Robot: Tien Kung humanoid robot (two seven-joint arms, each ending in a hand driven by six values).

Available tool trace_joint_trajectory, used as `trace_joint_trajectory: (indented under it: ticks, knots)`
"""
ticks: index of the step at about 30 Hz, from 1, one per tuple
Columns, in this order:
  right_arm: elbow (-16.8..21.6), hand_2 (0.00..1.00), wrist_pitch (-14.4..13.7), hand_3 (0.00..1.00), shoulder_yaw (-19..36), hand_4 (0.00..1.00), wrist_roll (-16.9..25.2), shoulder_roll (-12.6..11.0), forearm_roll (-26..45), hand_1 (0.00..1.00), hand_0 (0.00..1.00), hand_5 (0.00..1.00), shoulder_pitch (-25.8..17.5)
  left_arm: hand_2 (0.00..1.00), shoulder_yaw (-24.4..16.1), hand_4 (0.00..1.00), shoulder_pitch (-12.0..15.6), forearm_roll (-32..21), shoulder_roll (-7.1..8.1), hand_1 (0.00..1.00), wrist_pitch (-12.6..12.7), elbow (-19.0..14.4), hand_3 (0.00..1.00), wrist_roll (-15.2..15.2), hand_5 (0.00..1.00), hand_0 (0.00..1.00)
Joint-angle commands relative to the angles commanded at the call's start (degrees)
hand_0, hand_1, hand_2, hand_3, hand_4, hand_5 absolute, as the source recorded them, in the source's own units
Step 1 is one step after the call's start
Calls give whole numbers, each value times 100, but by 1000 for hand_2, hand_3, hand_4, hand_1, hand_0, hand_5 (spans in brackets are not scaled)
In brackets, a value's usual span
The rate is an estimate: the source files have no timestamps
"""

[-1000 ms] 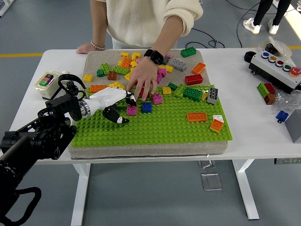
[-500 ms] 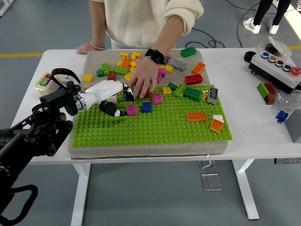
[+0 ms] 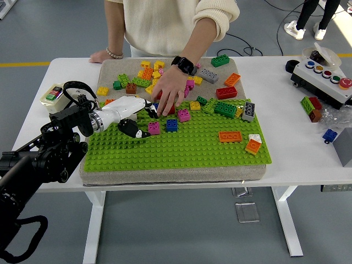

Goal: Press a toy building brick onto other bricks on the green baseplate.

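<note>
Head view: robot's white left hand [image 3: 132, 116] reaches over the green studded baseplate [image 3: 187, 151], fingers curled; what they hold I cannot tell. A person's hand [image 3: 169, 91] steadies a red brick [image 3: 169, 109] just beside it, so the press should be straight down, clear of it.

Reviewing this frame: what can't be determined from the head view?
- Whether the left hand holds a brick: its fingers overlap the person's hand and the bricks there.
- The red brick: mostly covered by the person's hand, so its seating on the baseplate is unclear.
- The right hand: outside the picture.
- The person's other hand: partly behind the pad's corner.
- Labels on the button box: too small.
</note>
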Motion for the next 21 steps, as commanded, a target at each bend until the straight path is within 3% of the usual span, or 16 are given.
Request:
trace_joint_trajectory:
  ticks: [21]
  knots:
    - [0, 708, -14, 581, -4, 917, -3, 2, 17, 662, 727, 500, 17, 636, 44, 857, -112, 0, -104, 742, -29, 262, 627, 22, 161, 866]
